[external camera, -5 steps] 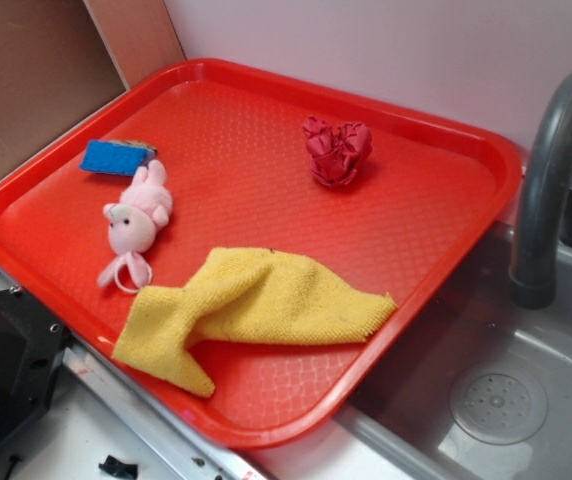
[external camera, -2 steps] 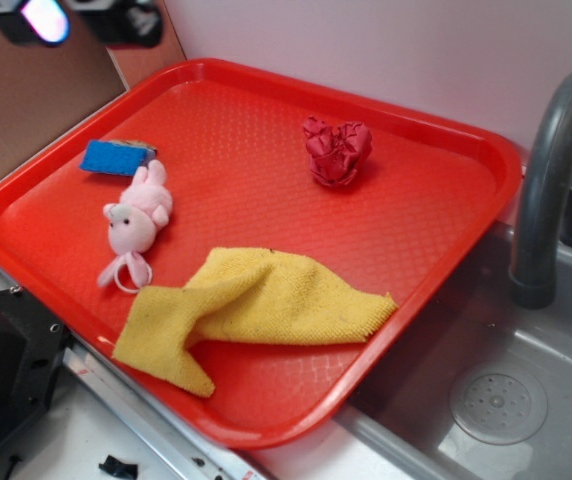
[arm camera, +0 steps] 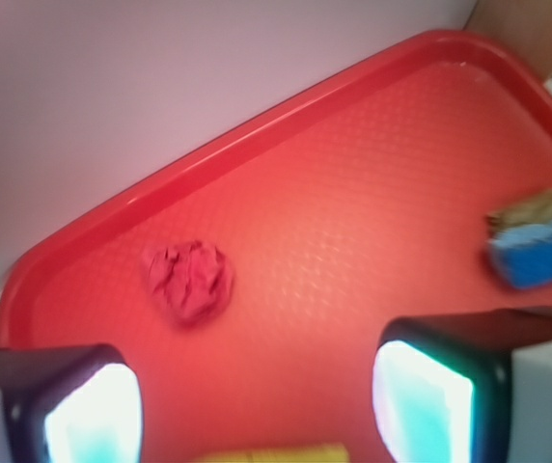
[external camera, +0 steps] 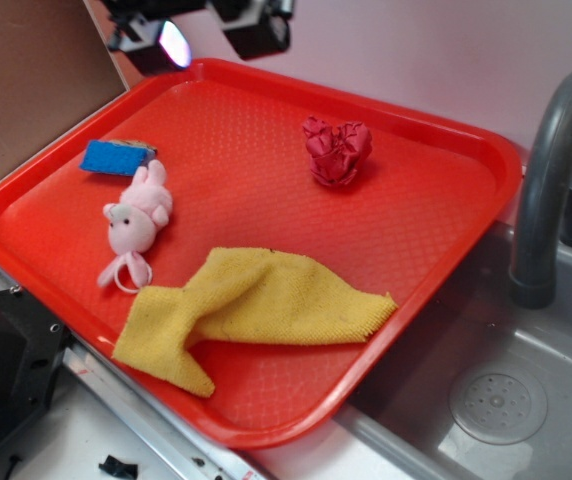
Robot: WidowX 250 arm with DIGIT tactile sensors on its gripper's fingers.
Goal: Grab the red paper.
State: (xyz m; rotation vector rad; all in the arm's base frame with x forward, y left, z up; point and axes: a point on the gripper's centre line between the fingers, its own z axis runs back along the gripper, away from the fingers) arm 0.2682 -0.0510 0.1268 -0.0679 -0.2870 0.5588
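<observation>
A red tray lies on a surface beside a grey sink with a dark curved tap. The red paper, a creased dark crimson wad, sits on the tray's far half, near the back rim and the pale wall. Nothing touches it.

The tool hangs in the air at the top of the exterior view, above the tray's far left corner and well apart from the paper. Its two fingers are spread wide with nothing between them. In the wrist view, both pads glow pale at the bottom edge, and the paper shows between them, farther off on the tray.

A pink toy lies on the tray's left side, just beside a blue sponge behind it. A crumpled yellow cloth is spread across the near part of the tray, close to the toy. A brown board stands to the left of the tray.
</observation>
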